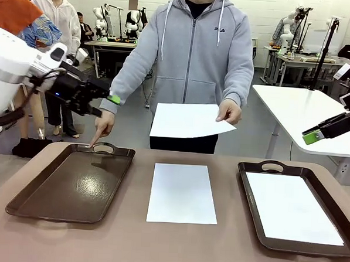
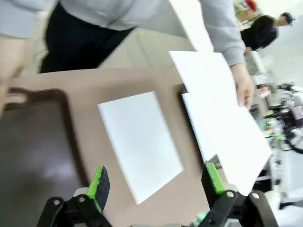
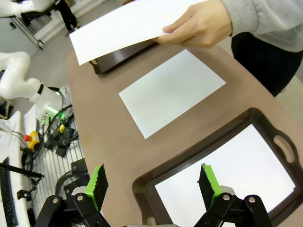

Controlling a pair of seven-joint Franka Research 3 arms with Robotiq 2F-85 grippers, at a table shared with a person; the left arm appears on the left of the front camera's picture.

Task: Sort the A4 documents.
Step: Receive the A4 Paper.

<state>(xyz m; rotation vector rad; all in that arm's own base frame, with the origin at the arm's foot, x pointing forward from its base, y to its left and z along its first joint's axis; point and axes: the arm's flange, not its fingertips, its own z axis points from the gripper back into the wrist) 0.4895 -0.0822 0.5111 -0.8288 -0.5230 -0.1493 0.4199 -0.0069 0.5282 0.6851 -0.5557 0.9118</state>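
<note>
One white A4 document [image 1: 182, 193] [image 2: 139, 142] [image 3: 173, 92] lies flat on the table between two dark brown trays. Another sheet [image 1: 291, 207] [image 3: 227, 175] lies inside the right tray [image 1: 251, 196] [image 3: 189, 158]. The person's hand [image 1: 229, 112] [image 3: 199, 28] holds a third sheet [image 1: 187, 121] [image 2: 208, 75] [image 3: 128, 26] in the air above the table's far edge. The left tray [image 1: 72, 184] [image 2: 33, 151] has nothing in it. My left gripper [image 1: 106, 104] [image 2: 156, 184] hangs open above that tray's far end. My right gripper [image 1: 313, 135] [image 3: 154, 184] hovers open over the right tray.
The person's other hand [image 1: 103, 127] points a finger at the left tray's handle [image 1: 103, 147], close under my left gripper. A white side table [image 1: 299, 114] stands at the far right.
</note>
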